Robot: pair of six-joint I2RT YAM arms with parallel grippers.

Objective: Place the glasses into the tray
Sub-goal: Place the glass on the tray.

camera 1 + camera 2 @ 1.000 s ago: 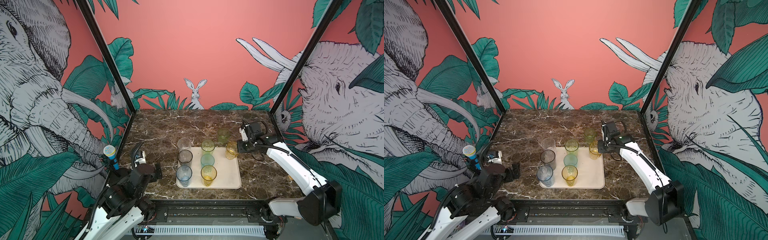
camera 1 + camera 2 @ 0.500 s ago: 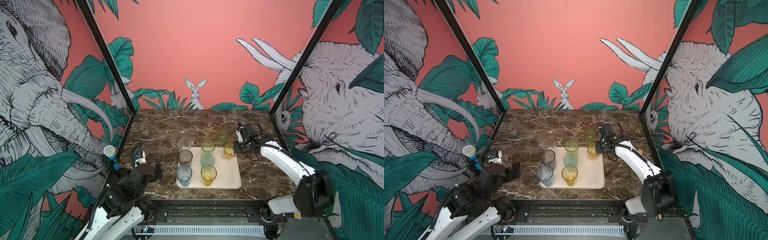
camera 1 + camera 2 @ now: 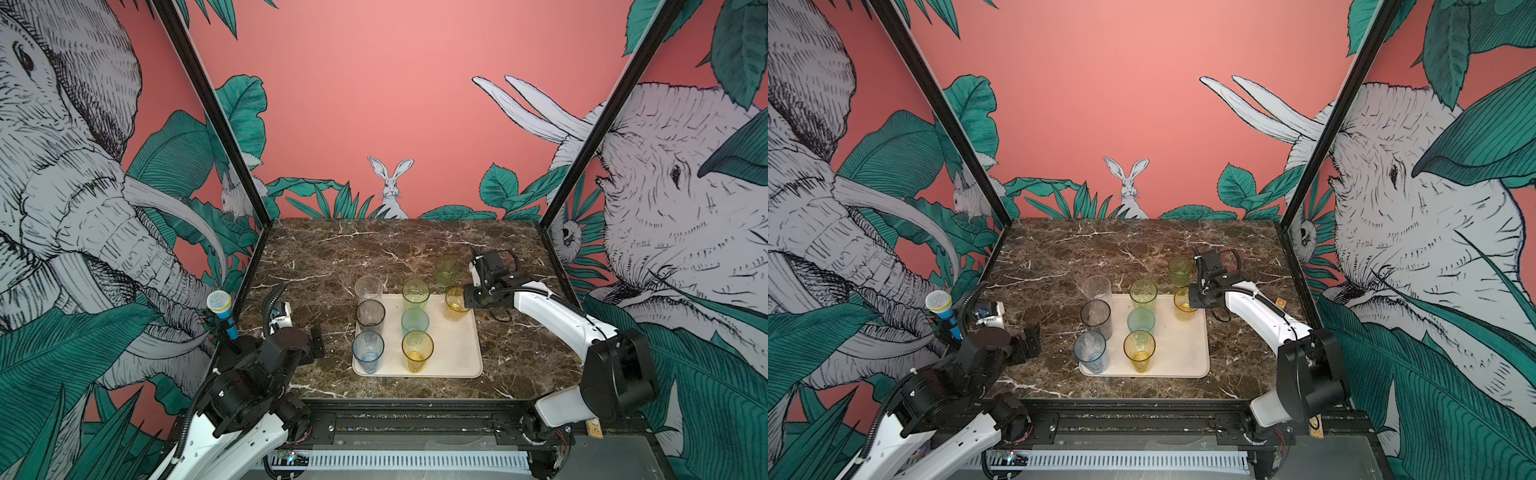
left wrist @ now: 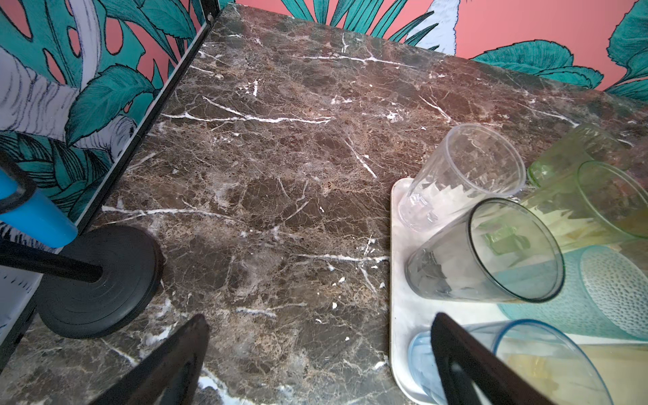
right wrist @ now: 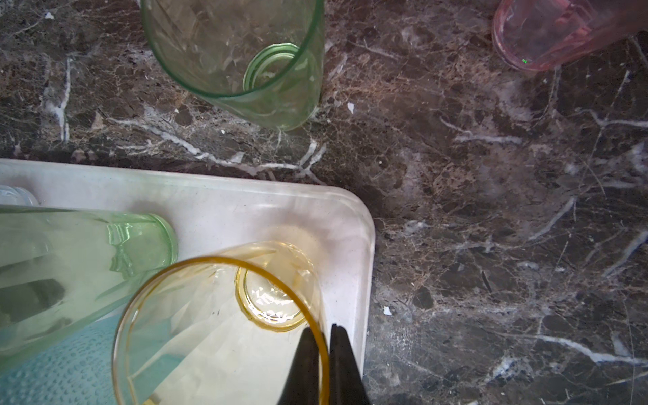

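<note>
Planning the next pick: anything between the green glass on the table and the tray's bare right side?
Yes: the amber glass, held by the right gripper, is at the tray's far right corner between them.

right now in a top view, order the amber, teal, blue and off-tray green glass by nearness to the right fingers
1. Amber glass: rim pinched in the right fingers, at the tray's far right corner.
2. Green glass: off the tray, just behind it.
3. Teal glass: tray middle.
4. Blue glass: tray's near left corner.
</note>
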